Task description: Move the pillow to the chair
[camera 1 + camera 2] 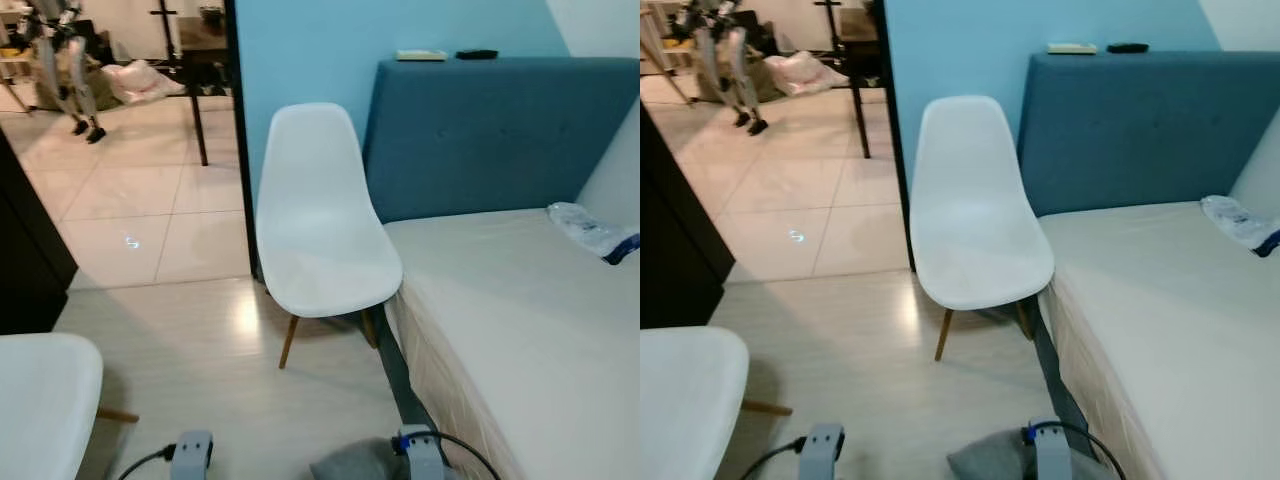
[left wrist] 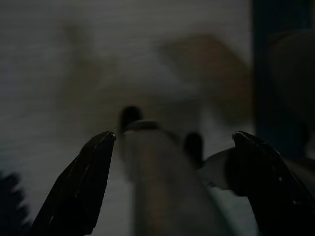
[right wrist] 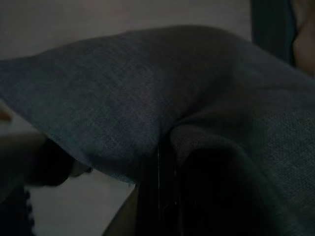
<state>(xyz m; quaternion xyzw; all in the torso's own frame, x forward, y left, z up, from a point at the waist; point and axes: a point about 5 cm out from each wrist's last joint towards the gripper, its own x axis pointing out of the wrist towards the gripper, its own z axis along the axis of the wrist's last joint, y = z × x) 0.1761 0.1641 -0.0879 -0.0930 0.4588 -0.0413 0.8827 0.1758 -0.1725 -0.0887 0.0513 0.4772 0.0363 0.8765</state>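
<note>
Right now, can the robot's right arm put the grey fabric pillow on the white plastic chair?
Probably yes. The right gripper is pinching the grey fabric pillow low in front of the robot, and the white plastic chair stands straight ahead beside the bed, with a bare seat. It may need a step closer.

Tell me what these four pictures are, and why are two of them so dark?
A walking robot took them. The two bright ones come from its head: a white chair stands beside a bed with a blue headboard.

The dark ones come from cameras on its wrists. The left gripper has its black fingers apart, holding nothing. The right gripper is pinching a grey pillow, whose cloth covers it. That pillow peeks up low in the head view. It is meant to go onto the chair.
</note>
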